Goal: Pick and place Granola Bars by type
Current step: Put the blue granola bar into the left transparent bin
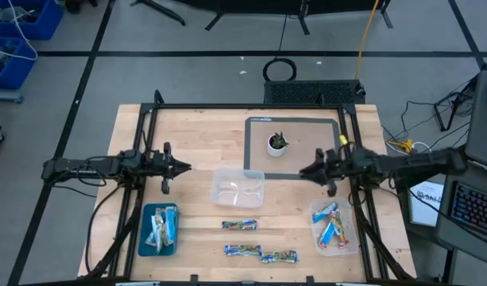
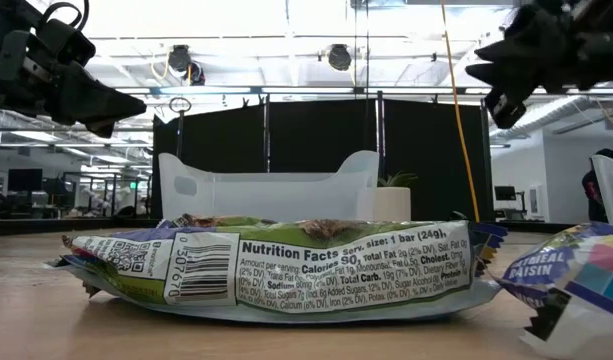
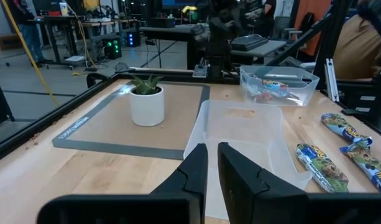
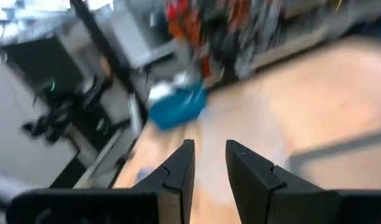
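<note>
Three blue-and-green granola bars (image 1: 240, 226) (image 1: 241, 250) (image 1: 279, 257) lie flat on the wooden table near its front edge. More bars lie in a blue tray (image 1: 144, 238) at front left and in a clear tub (image 1: 353, 238) at front right. My left gripper (image 1: 183, 167) hangs level above the table's left half, fingers almost together (image 3: 213, 165) and empty. My right gripper (image 1: 303, 171) hangs level above the right half, open (image 4: 210, 155) and empty. Both point at the table's middle. One green bar (image 2: 286, 265) fills the low view's foreground.
An empty clear tub (image 1: 239, 188) stands at the table's middle between the grippers. A small white pot with a plant (image 1: 277, 143) stands on a grey mat (image 1: 307, 121) behind it. Black frame rails (image 1: 148, 127) run along both sides.
</note>
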